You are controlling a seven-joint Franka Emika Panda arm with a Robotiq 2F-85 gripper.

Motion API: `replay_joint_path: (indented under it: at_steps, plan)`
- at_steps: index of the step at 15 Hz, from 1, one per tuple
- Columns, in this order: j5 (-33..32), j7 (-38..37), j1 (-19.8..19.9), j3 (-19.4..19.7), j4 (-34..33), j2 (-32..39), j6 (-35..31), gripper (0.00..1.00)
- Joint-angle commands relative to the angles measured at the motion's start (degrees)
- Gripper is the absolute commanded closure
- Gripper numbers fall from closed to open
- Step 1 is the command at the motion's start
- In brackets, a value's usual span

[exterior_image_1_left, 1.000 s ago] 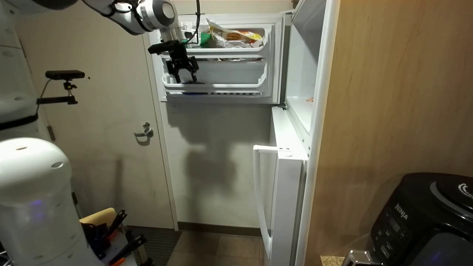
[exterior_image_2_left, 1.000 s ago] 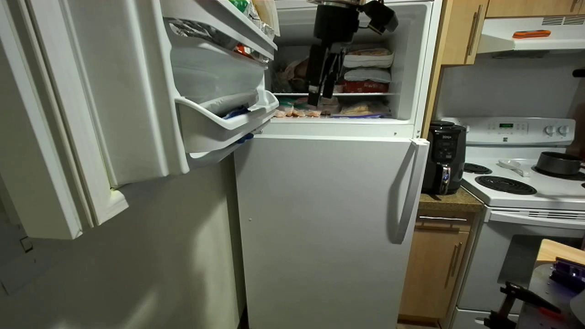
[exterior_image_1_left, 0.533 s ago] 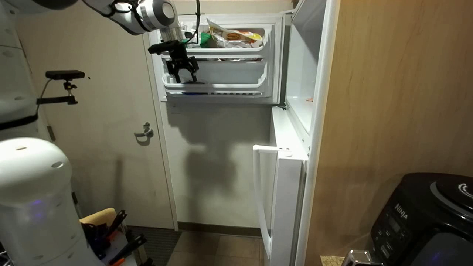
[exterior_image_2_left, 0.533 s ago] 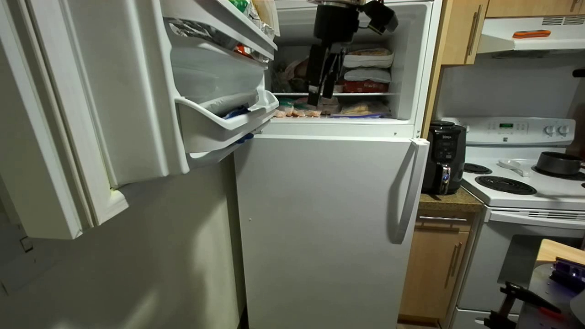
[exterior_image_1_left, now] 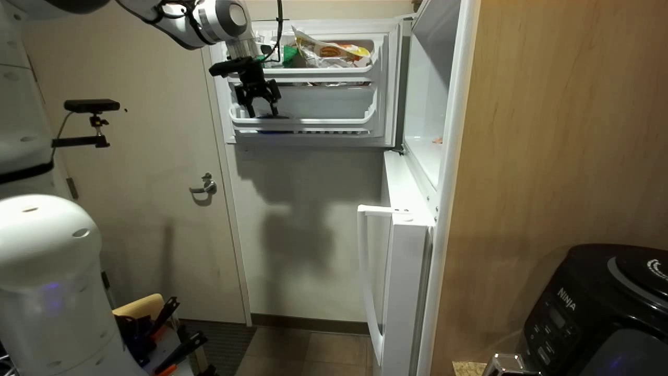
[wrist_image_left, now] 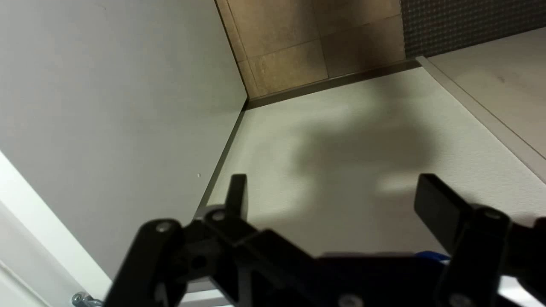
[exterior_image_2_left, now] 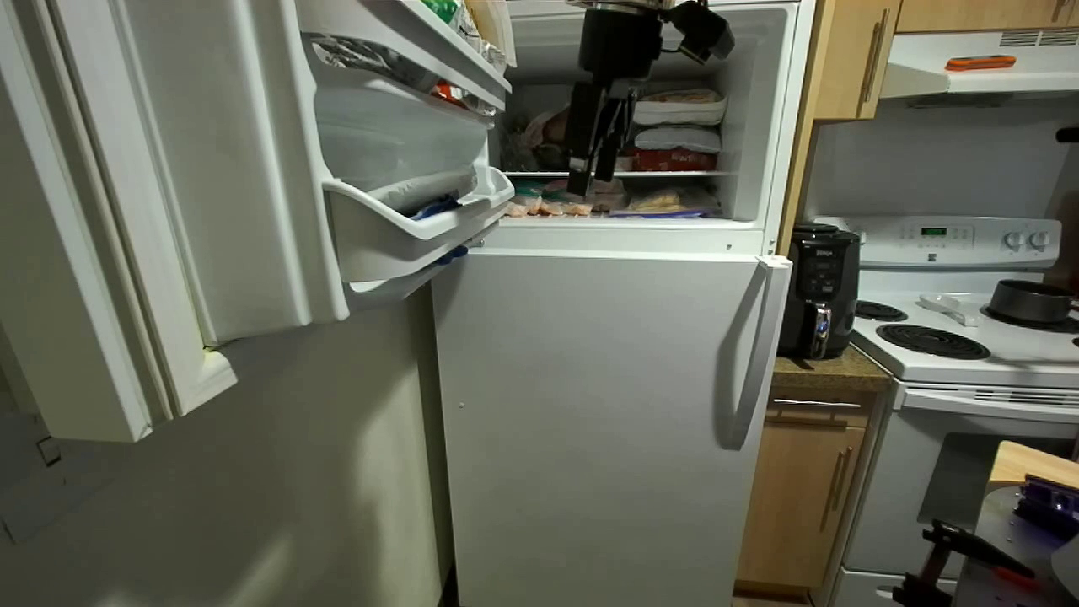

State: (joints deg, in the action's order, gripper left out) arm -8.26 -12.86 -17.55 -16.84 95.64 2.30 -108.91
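white and standing open, a freezer door (exterior_image_2_left: 236, 169) takes up the left side in an exterior view. in its lower bin (exterior_image_2_left: 392, 240) lies a dark blue item (exterior_image_2_left: 436, 207), beside a pale grey bag (exterior_image_2_left: 421, 192). the black claw (exterior_image_2_left: 591, 180) points down to the right of that bin, with a gap between them, in front of the freezer compartment (exterior_image_2_left: 763, 135), where food packs (exterior_image_2_left: 679, 139) are stacked. below is the shut fridge door (exterior_image_2_left: 590, 405); further right stand a black air fryer (exterior_image_2_left: 819, 287) and a white stove (exterior_image_2_left: 944, 371) with a dark pot (exterior_image_2_left: 1030, 302).

in an exterior view facing the door's inner side, the robot arm (exterior_image_1_left: 209, 26) reaches in from the upper left. the claw appears in front of the lower bin, its tips in line with the blue item's top edge. the upper bin (exterior_image_1_left: 308, 71) holds a shiny printed packet (exterior_image_1_left: 334, 52).

in the wrist view, the two fingers (wrist_image_left: 441, 213) stand wide apart, with a shadowed cream wall (wrist_image_left: 273, 170) visible between them. a small patch of blue (wrist_image_left: 431, 256) shows low down, partly hidden behind the claw. brown floor tiles (wrist_image_left: 290, 55) and a dark mat (wrist_image_left: 465, 30) lie at the top.
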Motion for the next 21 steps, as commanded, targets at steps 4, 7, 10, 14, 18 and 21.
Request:
replay_joint_path:
  at_steps: [4, 7, 10, 14, 18, 21]
  plan:
    - [0.0, 0.0, -0.1, 0.0, -0.3, 0.1, 0.2, 0.0]
    - [-0.2, 0.0, -0.1, 0.1, -0.2, -0.1, 0.0, 0.0]
    - [-0.6, -0.8, -0.2, 0.0, -1.9, 0.9, -0.5, 0.0]
    - [-0.8, -1.4, -0.5, -0.1, -5.1, 3.0, -0.9, 0.0]
    - [-0.8, -2.4, -1.4, 0.0, -8.9, 6.2, -1.6, 0.0]
    - [-1.1, -3.6, -2.5, 0.3, -12.1, 8.9, -1.5, 0.0]
